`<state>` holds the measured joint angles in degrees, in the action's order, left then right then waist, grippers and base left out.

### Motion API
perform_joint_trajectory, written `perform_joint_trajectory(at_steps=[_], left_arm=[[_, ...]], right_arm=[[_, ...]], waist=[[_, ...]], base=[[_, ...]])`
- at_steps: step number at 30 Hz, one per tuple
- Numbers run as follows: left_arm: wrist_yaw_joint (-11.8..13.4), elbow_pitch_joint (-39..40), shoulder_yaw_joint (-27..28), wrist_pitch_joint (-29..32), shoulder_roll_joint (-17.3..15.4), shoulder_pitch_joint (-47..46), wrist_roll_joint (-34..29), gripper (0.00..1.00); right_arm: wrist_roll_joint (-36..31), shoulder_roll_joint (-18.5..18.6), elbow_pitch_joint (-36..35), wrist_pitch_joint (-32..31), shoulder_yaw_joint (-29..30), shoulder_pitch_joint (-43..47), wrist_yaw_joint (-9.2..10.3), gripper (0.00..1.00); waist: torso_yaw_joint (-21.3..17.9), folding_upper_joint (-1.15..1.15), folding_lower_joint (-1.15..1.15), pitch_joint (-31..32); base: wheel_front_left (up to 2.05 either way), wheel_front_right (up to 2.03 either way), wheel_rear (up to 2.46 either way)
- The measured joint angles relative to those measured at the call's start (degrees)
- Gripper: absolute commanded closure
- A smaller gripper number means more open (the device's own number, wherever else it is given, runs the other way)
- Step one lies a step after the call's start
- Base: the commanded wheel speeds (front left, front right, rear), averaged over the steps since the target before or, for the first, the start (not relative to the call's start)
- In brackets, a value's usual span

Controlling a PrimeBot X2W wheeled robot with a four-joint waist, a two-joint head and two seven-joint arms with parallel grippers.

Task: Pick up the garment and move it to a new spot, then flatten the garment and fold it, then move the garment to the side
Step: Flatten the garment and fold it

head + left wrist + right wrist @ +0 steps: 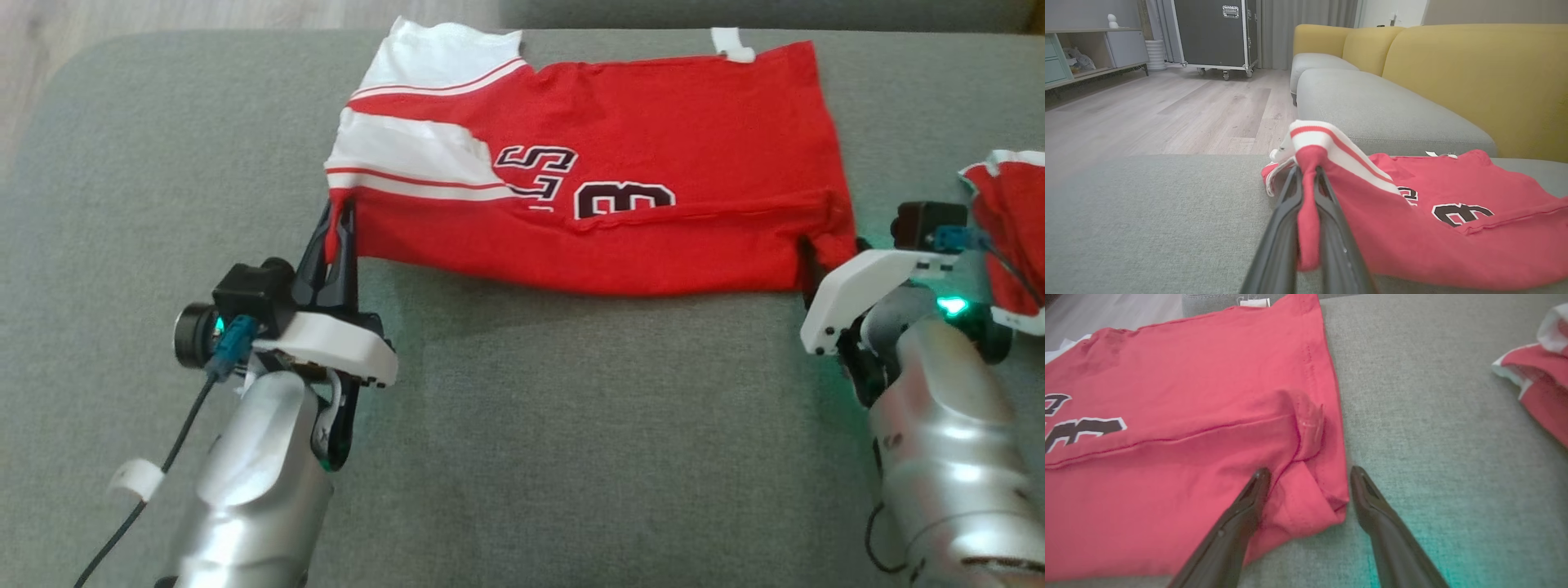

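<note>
1. Garment (620, 163), red with white striped panels, lies toward the far side of a grey sofa seat (522, 457). Its long axis runs left to right across the head view.
2. At the far left we see the seat's rounded corner meet a pale wood floor (122, 24). The cushion left of the garment is bare, so there is room on that side.
3. We see the left end effector (341, 214) clamped on the garment's near-left corner. In the left wrist view, red cloth is pinched between its two dark fingers (1286, 228) and bunched up off the seat.
4. The white striped end points left and the plain red hem points right, with a white tag (732, 45) at the far edge. Dark numerals sit mid-cloth, partly under a lengthwise fold.
5. Between the two arms, a broad band of bare cushion lies nearer to us than the garment.
6. The right end effector (1310, 473) stands wide, astride the near-right corner. One finger is over the red cloth and the other is over the cushion just beside the hem, gripping nothing.
7. Farther right, a second red-and-white cloth (1008, 220) lies by the right wrist.
8. In the left wrist view we see yellow backrests (1474, 81) and a black wheeled case (1216, 32).
</note>
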<state>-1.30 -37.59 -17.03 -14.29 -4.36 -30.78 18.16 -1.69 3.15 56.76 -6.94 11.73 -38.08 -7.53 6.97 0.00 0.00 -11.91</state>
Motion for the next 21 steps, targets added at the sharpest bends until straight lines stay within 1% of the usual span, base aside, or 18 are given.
perform_joint_trajectory(at_steps=[1, 3, 4, 5, 6, 13, 17, 21], left_arm=[[-0.1, 0.6, -0.4, 0.0, 0.1, 0.2, -0.1, 1.0], [-0.1, 0.8, -0.6, 0.0, 0.2, 0.3, -0.1, 1.0], [-0.1, 0.9, -0.8, 0.0, 0.2, 0.4, -0.2, 1.0], [-0.1, 0.9, -1.0, 0.0, 0.2, 0.5, -0.2, 1.0], [-0.1, 0.9, -1.2, 0.0, 0.2, 0.7, -0.2, 1.0], [0.3, -0.1, -1.1, 0.0, -0.1, 1.9, -0.2, 1.0], [0.4, -2.5, -0.8, 0.2, -1.4, 4.2, -0.1, 1.0], [0.7, -4.7, -0.7, 2.2, -2.9, 7.1, 0.2, 1.0]], right_arm=[[-2.8, 0.1, 1.5, -0.1, 1.8, -1.2, 0.0, 0.0], [-3.9, 0.1, 2.2, -0.1, 2.4, -1.9, 0.0, 0.0], [-4.4, 0.2, 3.0, -0.1, 3.1, -2.5, 0.0, 0.2], [-4.8, 0.2, 3.7, -0.1, 3.6, -3.0, 0.0, 0.9], [-5.3, 0.2, 4.4, 0.0, 3.8, -3.5, 0.0, 1.0], [-5.4, 0.0, 9.9, 4.7, 3.3, -4.6, -0.01, 1.0], [-4.7, 0.1, 11.9, 6.7, 2.3, -4.5, 0.0, 1.0], [-2.3, 0.0, 13.9, 7.7, 0.3, -3.4, -0.01, 1.0]], waist=[[0.6, 0.0, 0.0, -0.2], [0.8, 0.0, 0.0, -0.3], [1.0, 0.0, 0.0, -0.3], [1.1, 0.0, 0.0, -0.3], [1.1, 0.0, 0.0, -0.2], [-0.1, 0.0, 0.0, 1.7], [-1.3, 0.0, 0.0, 3.8], [-2.7, 0.0, -0.01, 6.5]], base=[[0.0, 0.0, 0.0], [0.0, 0.0, 0.0], [0.0, 0.0, 0.0], [0.0, 0.0, 0.0], [0.0, 0.0, 0.0], [0.0, 0.0, 0.0], [0.0, 0.0, 0.0], [0.0, 0.0, 0.0]])
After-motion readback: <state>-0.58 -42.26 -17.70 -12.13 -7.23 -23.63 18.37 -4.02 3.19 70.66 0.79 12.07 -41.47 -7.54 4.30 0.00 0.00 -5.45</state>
